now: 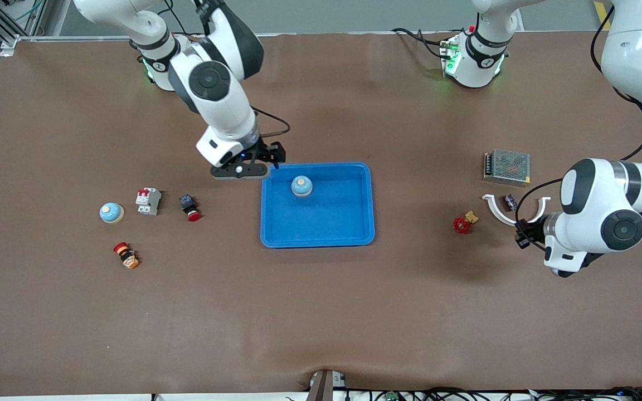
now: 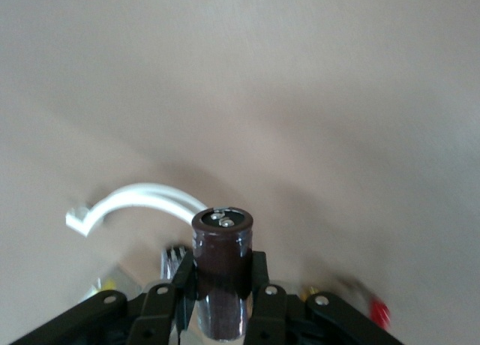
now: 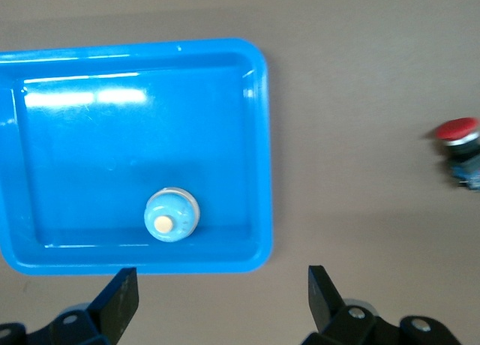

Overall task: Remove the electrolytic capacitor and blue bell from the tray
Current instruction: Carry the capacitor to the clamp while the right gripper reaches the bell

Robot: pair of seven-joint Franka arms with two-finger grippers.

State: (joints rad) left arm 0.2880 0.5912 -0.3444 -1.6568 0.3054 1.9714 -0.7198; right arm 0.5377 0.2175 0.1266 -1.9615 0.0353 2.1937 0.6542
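Capacitor (image 2: 222,274) sits clamped upright in left gripper (image 2: 223,300), up over the bench's left-arm end. Bell (image 1: 301,185) rests in blue tray (image 1: 354,236), near its rim below right gripper (image 1: 268,161), whose fingers are spread wide w/ nothing between. Only left wrist view shows the capacitor.

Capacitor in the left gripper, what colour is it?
Dark brown capacitor with silvery terminals on a black top, clearest in the left wrist view.
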